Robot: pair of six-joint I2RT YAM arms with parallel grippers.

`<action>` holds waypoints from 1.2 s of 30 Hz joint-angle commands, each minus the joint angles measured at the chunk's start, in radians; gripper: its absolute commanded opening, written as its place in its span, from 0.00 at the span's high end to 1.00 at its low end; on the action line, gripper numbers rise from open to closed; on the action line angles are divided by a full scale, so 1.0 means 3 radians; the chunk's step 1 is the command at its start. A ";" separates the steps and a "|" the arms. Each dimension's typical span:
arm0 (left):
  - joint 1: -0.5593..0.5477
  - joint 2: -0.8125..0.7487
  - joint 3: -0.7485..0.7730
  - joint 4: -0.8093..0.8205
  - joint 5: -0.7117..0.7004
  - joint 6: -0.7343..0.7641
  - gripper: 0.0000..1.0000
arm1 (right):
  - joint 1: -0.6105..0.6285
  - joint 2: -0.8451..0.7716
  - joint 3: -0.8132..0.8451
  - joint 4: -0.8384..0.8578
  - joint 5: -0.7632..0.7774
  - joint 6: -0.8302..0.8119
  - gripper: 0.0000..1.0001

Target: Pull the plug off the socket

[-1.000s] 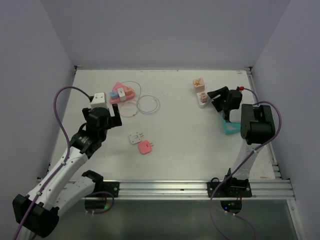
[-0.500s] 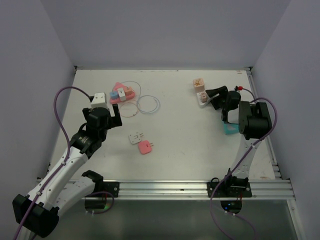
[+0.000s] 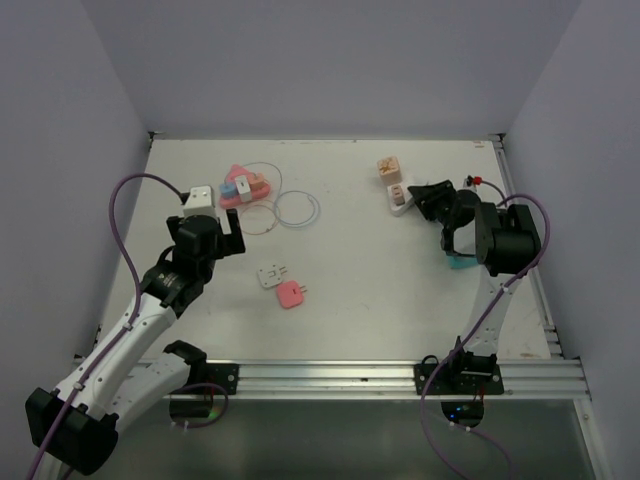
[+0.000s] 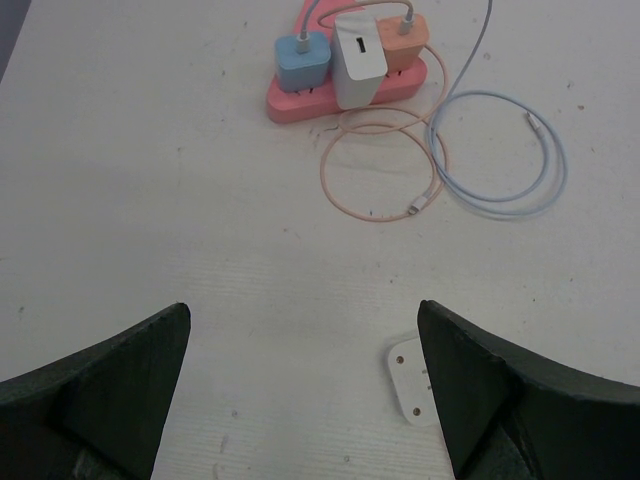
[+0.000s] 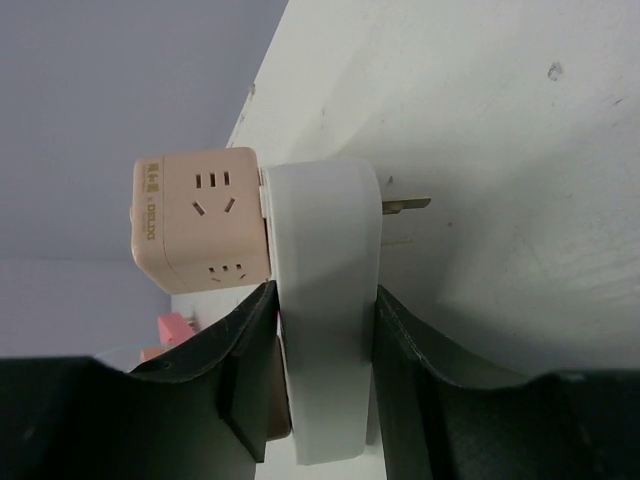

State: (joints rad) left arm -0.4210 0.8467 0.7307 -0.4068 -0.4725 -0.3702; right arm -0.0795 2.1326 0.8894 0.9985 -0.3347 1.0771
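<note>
Clamps right tool (image 5: 322, 292) on white plug (image 5: 322, 250), one finger (image 5: 245, 370) on each side, at approx. 2 o'clock of bench (image 3: 400, 290). Shows one metal prong (image 5: 405, 205) poking from the plug's 3 o'clock side in the wrist view. Has peach socket cube (image 5: 200, 220) touching the plug's 9 o'clock side; can't tell whether joined there. Puts that cube at approx. 11 o'clock of the plug in the top view, near the far edge. Shows teal item (image 3: 460, 260) at 5 o'clock of the tool, partly hidden by the arm.

Holds left tool (image 4: 300, 400) w/ fingers wide apart, nothing btwn them, over bare bench at approx. 9 o'clock. Shows small white adapter (image 4: 415, 382) flat on the bench, just beside the 3 o'clock finger in the wrist view, and pink adapter (image 3: 290, 293) just beside it at 5 o'clock in the top view. Farther out at 12 o'clock, shows pink power strip (image 4: 345, 95) w/ blue charger (image 4: 302, 60), white charger (image 4: 358, 58) and orange charger (image 4: 405, 35) plugged in a row. Shows orange cable loop (image 4: 323, 172) and pale blue cable loop (image 4: 500, 213) at 5 to 6 o'clock of the strip, crossing each other.
</note>
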 commanded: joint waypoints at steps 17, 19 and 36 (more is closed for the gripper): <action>0.0018 0.0154 0.0152 0.0221 0.0945 -0.0315 0.00 | 0.0234 -0.1528 -0.0699 -0.0336 -0.0352 -0.0812 1.00; 0.0017 0.0169 0.0157 0.0226 0.1058 -0.0453 0.00 | 0.0347 -0.1718 -0.0705 -0.0684 -0.0316 -0.0956 1.00; -0.0518 0.0670 0.0049 0.1131 0.1744 -0.1894 0.01 | 0.1538 -0.3228 -0.0975 -0.2162 0.0629 -0.1652 1.00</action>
State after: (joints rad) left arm -0.5049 1.0142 0.7334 -0.1905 0.0402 -0.8215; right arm 0.3279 1.2243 0.6067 0.3481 -0.2401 0.6113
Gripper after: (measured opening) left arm 0.991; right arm 0.381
